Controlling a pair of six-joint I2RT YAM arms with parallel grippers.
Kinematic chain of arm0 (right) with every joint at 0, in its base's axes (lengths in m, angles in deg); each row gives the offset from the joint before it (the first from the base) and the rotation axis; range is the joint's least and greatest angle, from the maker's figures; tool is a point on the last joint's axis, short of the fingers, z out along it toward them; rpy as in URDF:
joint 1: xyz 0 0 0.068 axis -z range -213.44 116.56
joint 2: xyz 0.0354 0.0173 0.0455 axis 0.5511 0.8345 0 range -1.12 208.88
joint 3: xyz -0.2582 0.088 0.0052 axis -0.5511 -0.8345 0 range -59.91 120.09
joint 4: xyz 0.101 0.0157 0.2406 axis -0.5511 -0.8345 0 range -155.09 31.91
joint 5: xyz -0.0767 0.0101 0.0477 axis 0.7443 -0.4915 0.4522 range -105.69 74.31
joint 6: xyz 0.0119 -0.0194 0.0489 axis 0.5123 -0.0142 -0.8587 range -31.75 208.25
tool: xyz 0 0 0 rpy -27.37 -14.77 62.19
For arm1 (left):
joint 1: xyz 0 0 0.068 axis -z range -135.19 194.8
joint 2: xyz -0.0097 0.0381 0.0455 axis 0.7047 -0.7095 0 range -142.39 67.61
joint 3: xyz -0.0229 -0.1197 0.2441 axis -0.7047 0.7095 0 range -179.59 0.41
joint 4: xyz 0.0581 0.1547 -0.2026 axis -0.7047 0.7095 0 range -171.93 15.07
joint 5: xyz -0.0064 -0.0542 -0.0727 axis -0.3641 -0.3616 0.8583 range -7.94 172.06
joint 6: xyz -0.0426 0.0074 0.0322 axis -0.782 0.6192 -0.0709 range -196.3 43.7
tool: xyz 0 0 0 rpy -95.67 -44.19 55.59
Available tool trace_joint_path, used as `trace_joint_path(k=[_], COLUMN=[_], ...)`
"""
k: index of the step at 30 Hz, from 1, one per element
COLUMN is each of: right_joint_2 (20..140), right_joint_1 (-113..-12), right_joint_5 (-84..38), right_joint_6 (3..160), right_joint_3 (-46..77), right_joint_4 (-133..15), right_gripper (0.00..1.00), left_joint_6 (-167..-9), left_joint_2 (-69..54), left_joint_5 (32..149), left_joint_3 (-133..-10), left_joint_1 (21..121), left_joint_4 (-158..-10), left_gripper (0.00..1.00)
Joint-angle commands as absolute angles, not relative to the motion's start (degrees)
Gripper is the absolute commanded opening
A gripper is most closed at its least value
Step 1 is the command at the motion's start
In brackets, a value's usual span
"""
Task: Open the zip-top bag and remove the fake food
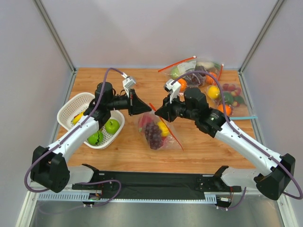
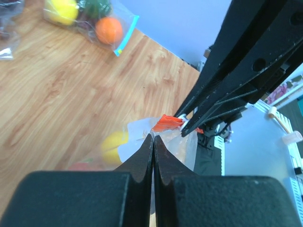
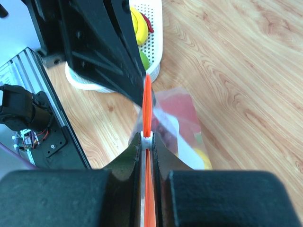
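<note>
The zip-top bag (image 1: 158, 135) hangs above mid-table, its top edge lifted between my two grippers. Inside it show a dark purple grape bunch (image 1: 153, 134), a yellow fruit (image 1: 164, 127) and a red fruit (image 1: 144, 121). My left gripper (image 1: 148, 110) is shut on the clear plastic at the bag's mouth (image 2: 154, 137), just beside the red-orange zip strip (image 2: 168, 122). My right gripper (image 1: 157, 112) is shut on the strip's white slider (image 3: 147, 140), and the strip (image 3: 147, 101) runs straight ahead from its jaws. The two gripper tips almost touch.
A white basket (image 1: 71, 109) with green apples (image 1: 112, 126) and a banana stands at the left, close under the left arm. Other filled bags lie at the back right, one with a red strip (image 1: 189, 71) and one with a teal strip (image 1: 229, 99).
</note>
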State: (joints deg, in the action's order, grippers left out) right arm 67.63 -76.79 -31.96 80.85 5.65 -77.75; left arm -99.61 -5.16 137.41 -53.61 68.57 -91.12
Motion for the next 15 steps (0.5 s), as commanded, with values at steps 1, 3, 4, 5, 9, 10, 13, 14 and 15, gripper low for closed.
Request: trace_joint_path(k=[1, 3, 4, 5, 9, 10, 13, 14, 15], right_joint_2=[65.8, 65.6, 65.4, 65.3, 64.8, 64.8, 64.9, 64.9, 64.8], right_joint_1=[-77.4, -77.4, -77.4, -77.4, -77.4, -77.4, -77.4, -77.4, -77.4], right_joint_5=[-31.7, -31.5, -31.4, -31.4, -30.5, -30.4, -29.8, -29.7, -29.2], right_joint_6=[81.7, 81.9, 81.9, 81.9, 82.1, 82.3, 82.2, 82.2, 82.2], right_joint_3=[5.1, 5.0, 4.8, 4.8, 4.7, 4.7, 4.5, 4.3, 4.2], right_joint_4=[-81.2, -81.8, -82.0, -82.1, -83.5, -83.7, -84.4, -84.7, -85.0], right_gripper=[0.00, 0.00, 0.00, 0.00, 0.00, 0.00, 0.00, 0.00, 0.00], left_joint_6=[-99.9, -99.9, -99.9, -99.9, -99.3, -99.2, -98.8, -98.3, -98.1], left_joint_2=[-1.6, -1.3, -1.0, -0.9, -0.5, -0.5, -0.2, -0.2, -0.2], left_joint_5=[134.4, 133.5, 132.4, 132.1, 129.3, 128.0, 125.1, 124.3, 123.3], left_joint_3=[-54.9, -54.9, -55.0, -55.0, -55.0, -55.0, -55.0, -55.0, -54.9], left_joint_1=[65.5, 63.8, 62.7, 62.2, 60.5, 59.9, 59.0, 58.7, 58.2], left_joint_4=[-96.9, -96.7, -96.5, -96.0, -94.0, -93.6, -92.2, -91.3, -90.8], left_gripper=[0.00, 0.00, 0.00, 0.00, 0.00, 0.00, 0.00, 0.00, 0.00])
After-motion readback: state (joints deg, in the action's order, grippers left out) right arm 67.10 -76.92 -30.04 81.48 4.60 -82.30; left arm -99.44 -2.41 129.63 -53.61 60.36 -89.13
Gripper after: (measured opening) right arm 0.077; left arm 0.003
